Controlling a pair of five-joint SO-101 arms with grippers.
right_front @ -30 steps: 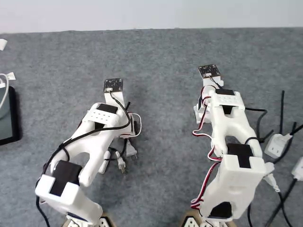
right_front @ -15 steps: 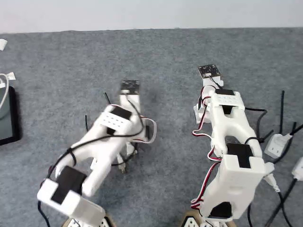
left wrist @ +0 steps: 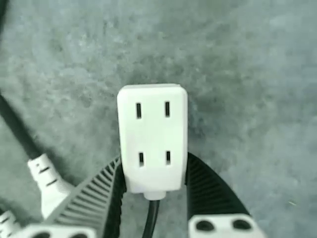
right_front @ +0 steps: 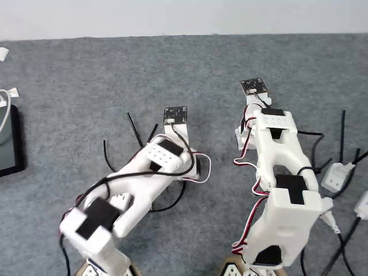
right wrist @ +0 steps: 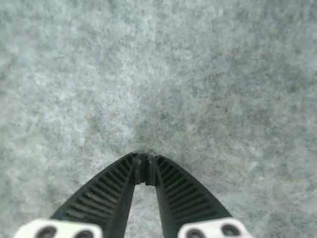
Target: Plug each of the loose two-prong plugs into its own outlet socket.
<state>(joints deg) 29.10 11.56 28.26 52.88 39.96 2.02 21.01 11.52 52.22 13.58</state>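
Swung rightward and slightly nearer the base since a second ago, the left arm (right_front: 163, 156) is seen with its claw (left wrist: 153, 162) clamped on a white outlet block (left wrist: 152, 130).
The block is held low over the grey tabletop (right_front: 80, 75) with its sockets empty, and the right claw (right wrist: 145, 171) is pinched shut on nothing. A plug is judged to be needed next, with its prongs lined up to one socket pair.

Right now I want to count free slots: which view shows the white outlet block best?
The left wrist view: the outlet block faces the camera, all four slots bare, clamped in the left gripper. In the high view the left arm covers it; the right wrist view faces carpet.
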